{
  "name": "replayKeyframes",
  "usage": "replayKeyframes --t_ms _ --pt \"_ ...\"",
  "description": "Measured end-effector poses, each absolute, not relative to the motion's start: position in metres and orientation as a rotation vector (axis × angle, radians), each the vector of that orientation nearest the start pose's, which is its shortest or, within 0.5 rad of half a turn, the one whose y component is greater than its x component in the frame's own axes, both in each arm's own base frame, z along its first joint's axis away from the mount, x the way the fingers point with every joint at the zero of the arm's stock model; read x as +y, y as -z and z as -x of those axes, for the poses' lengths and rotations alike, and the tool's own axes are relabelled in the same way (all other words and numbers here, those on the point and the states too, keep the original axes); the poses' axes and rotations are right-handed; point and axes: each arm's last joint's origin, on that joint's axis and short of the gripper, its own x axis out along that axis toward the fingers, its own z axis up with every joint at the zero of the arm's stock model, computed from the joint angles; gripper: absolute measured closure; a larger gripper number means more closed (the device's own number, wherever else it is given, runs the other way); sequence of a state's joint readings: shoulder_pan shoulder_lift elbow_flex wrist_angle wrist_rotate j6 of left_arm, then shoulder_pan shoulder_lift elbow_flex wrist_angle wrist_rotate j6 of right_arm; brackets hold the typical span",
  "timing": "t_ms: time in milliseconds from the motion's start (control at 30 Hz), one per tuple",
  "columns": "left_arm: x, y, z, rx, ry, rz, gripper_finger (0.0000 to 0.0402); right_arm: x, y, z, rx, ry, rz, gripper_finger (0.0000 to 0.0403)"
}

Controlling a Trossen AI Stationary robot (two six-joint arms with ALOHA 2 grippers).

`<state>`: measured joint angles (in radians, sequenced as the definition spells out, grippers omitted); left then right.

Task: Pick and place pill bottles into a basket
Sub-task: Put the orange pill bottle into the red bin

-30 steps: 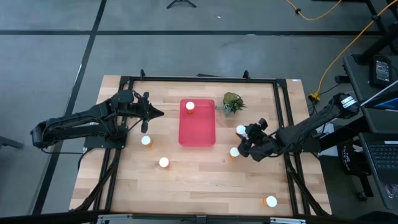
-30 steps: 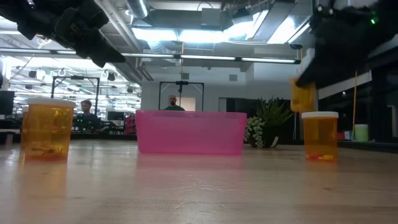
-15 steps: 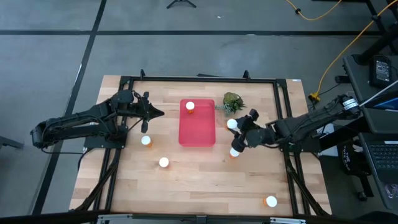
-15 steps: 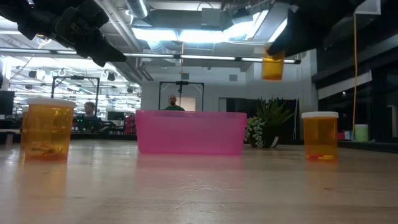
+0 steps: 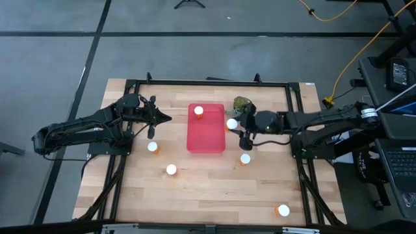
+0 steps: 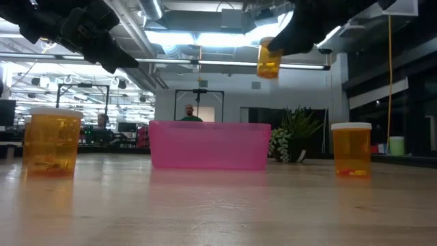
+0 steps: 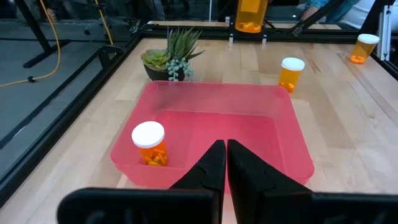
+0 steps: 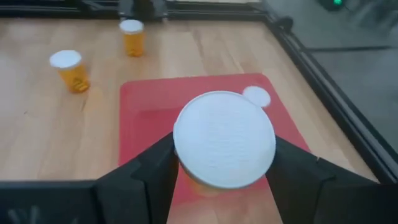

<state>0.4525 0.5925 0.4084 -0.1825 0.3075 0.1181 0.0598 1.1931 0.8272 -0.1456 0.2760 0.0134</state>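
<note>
High view: right gripper, jaws clamped on 1 pill bottle, is holding it high beside the basket edge, likely for dropping in; left gripper is waiting near the basket's other side, jaws together.

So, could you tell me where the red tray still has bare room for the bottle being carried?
The red-pink tray is bare below the one white-capped orange bottle at its far end. Its right edge is crowded: right claw, carried bottle, green plant.

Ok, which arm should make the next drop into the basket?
The right. Its hand already grips a pill bottle raised beside the basket. The left hand sits shut and empty at the other side.
</note>
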Motion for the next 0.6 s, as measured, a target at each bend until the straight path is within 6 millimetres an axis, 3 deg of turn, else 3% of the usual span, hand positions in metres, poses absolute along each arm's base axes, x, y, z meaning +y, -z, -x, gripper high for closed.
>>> replayKeyframes --t_ms 300,600 --pt "0.054 -0.231 -0.131 0.349 -0.123 0.02 0.0391 -0.017 -0.273 -0.261 0.465 0.15 0.106 0.0189" --pt "0.054 -0.231 -0.131 0.348 -0.123 0.02 0.0395 -0.051 -0.25 -0.284 0.469 0.096 0.128 0.0189"
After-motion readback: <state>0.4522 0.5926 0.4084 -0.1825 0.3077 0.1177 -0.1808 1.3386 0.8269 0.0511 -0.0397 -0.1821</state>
